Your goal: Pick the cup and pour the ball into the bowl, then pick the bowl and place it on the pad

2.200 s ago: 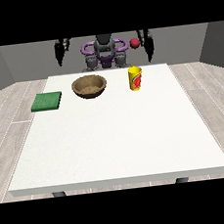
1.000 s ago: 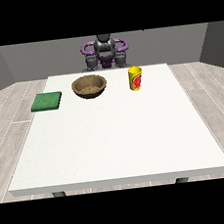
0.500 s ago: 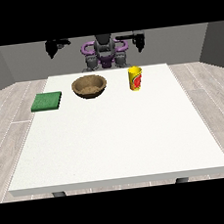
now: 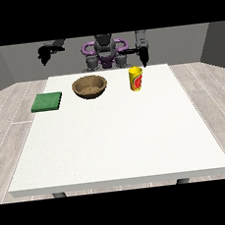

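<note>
A yellow cup (image 4: 136, 78) with a red mark stands upright near the table's far edge, right of centre. Left of it sits a brown wooden bowl (image 4: 89, 86). A green pad (image 4: 47, 102) lies flat near the table's left edge. The ball is hidden; I cannot see into the cup. The hand at the view's right (image 4: 144, 57) hangs fingers down just behind and above the cup, apart from it. The hand at the view's left (image 4: 44, 55) is raised out to the side, beyond the table's far left corner, and holds nothing.
The white table (image 4: 117, 138) stretches wide towards the camera. The robot's torso (image 4: 105, 53) stands behind the far edge, between bowl and cup. Grey plank floor surrounds the table.
Both arms swung out from the torso. The hand at the view's right has come down to hang just behind the cup; the other stays raised at the far left.
</note>
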Tool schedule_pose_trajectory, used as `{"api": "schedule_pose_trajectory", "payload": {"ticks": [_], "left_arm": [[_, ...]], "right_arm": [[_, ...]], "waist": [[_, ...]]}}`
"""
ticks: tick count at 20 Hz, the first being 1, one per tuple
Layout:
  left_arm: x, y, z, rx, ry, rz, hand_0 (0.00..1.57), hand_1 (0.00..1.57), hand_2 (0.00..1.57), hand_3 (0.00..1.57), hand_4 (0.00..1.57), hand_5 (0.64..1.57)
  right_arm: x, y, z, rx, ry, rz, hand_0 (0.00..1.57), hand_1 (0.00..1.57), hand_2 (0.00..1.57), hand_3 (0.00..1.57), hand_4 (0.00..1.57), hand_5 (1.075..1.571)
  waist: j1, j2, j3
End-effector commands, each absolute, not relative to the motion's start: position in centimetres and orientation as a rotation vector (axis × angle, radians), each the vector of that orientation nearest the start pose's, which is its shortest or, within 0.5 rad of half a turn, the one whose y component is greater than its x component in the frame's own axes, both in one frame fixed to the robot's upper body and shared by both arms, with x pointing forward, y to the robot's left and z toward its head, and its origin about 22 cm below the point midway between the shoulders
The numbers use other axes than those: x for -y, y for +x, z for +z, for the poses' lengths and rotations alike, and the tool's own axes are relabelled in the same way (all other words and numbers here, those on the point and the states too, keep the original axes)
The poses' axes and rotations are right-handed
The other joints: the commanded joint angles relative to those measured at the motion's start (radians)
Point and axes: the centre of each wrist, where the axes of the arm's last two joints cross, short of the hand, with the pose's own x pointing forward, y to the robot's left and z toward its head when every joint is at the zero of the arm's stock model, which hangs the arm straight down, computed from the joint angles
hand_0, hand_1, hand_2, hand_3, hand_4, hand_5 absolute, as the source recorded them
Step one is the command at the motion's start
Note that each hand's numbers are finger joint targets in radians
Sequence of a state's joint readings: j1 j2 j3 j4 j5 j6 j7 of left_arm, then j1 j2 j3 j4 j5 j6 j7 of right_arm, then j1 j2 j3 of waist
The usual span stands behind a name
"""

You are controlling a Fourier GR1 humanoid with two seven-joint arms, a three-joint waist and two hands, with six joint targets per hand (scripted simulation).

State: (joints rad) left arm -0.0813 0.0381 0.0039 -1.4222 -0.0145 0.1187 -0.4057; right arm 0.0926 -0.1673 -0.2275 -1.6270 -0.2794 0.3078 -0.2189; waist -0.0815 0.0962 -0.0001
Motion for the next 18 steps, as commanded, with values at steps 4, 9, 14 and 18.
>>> {"api": "schedule_pose_trajectory", "payload": {"ticks": [4, 9, 14, 18], "left_arm": [[-21.7, 27.9, -5.6, 1.882, 0.169, -0.025, 0.00, 0.00, 0.00, 0.00, 0.00, 1.454], [-25.1, 30.3, -5.7, 1.890, 0.198, 0.013, 0.00, 0.00, 0.00, 0.00, 0.00, 1.490], [-24.2, 28.0, -9.9, 1.882, 0.327, -0.002, 0.76, 0.76, 0.00, 0.00, 0.00, 1.453], [-24.8, 27.7, -11.2, 1.908, 0.482, -0.098, 1.30, 1.30, 1.57, 1.57, 1.15, 1.561]], "right_arm": [[32.9, 22.8, 1.0, 1.803, 0.122, -0.046, 0.00, 0.00, 0.00, 0.00, 0.24, 1.571], [35.6, 22.6, 0.0, 1.813, 0.099, -0.031, 0.00, 0.00, 0.00, 0.00, 0.25, 1.571], [38.0, 22.1, 1.8, 1.894, 0.171, 0.015, 0.00, 0.00, 0.00, 0.00, 0.27, 1.567], [38.3, 22.6, 3.3, 1.919, 0.208, 0.023, 0.00, 0.00, 0.00, 0.00, 0.22, 1.570]], "waist": [[-0.001, -0.009, -0.0002], [-0.015, 0.022, -0.0001], [-0.088, 0.092, -0.0006], [-0.121, 0.138, -0.0012]]}}
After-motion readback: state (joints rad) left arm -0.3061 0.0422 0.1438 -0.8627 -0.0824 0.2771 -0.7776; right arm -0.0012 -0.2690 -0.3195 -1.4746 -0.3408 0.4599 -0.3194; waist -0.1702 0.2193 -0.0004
